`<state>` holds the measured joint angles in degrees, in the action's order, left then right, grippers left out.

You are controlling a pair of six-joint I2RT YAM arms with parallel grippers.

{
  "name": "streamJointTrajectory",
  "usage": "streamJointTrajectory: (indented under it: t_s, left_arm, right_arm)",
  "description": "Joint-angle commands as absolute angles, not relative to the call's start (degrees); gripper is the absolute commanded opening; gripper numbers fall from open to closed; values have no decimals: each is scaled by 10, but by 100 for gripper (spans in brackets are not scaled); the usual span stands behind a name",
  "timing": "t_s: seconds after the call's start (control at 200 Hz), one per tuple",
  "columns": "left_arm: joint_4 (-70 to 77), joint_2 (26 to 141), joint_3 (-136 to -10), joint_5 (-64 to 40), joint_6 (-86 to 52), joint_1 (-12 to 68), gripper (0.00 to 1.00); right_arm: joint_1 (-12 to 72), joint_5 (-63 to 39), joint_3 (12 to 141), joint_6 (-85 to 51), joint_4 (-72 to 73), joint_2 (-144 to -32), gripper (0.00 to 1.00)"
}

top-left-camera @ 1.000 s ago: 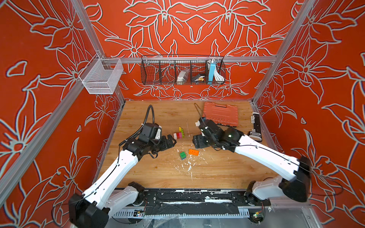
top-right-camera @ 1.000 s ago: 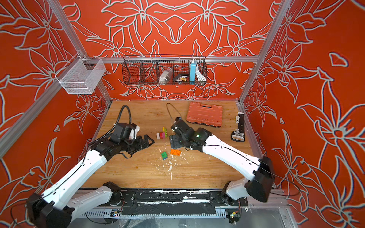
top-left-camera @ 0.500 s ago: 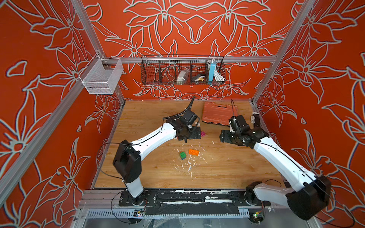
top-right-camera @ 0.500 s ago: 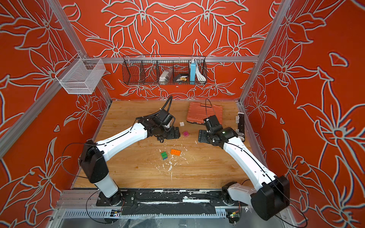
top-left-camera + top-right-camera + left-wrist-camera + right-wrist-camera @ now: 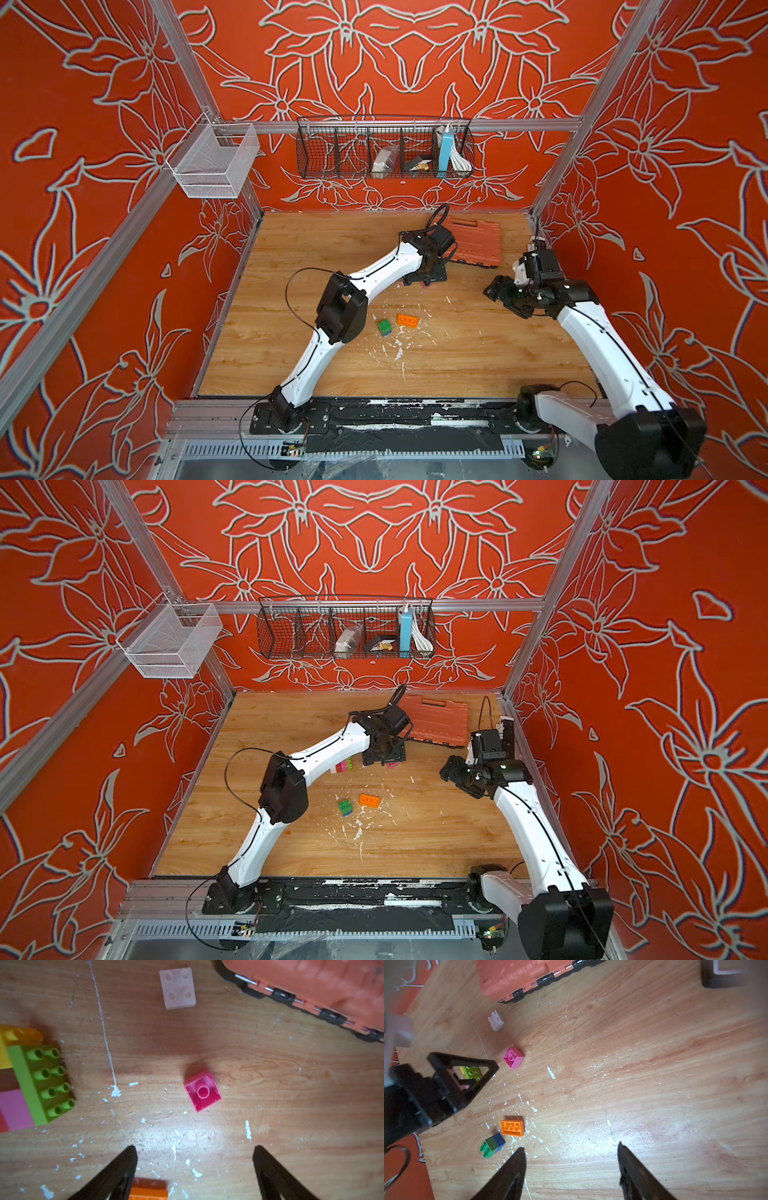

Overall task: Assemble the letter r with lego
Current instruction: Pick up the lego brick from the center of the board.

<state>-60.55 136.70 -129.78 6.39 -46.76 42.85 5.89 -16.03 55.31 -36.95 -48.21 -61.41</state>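
Wooden counter point(image 5: 478, 365), in both top views: orange brick point(image 5: 407, 320) and green-blue brick point(image 5: 385, 327) lie loose, just beside each other, mid-counter. Left wrist view: left hand point(image 5: 194, 1151) gapes empty near upturned magenta brick point(image 5: 202, 1091); white brick point(image 5: 177, 988) nearer orange case point(image 5: 332, 985). Right wrist view: right hand point(image 5: 571, 1147) gapes empty.

Far from the orange case point(image 5: 311, 987), itself blurred and cropped, the joined brick stack point(image 5: 31, 1082) runs off frame. In a top view the magenta brick point(image 5: 392, 765) seems largely hidden beneath the left arm point(image 5: 328, 748).

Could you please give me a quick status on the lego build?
Left gripper open, empty, by upturned magenta brick. Right gripper open, empty. Joined stack lies apart. Orange case clear of brick.
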Motion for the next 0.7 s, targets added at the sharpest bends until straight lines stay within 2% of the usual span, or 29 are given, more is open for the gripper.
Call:
streamJointTrajectory:
  t_s: [0.0, 0.41, 0.696]
  left_arm:
    - [-683, 1410, -1356, 88, -502, 432, 87]
    - [-665, 1499, -1450, 95, -533, 431, 83]
    - [-660, 1527, -1470, 89, -545, 426, 73]
  right_arm:
    - [52, -168, 552, -365, -506, -600, 71]
    - [47, -162, 551, -352, -519, -594, 70]
    - [46, -162, 547, -349, -522, -592, 69]
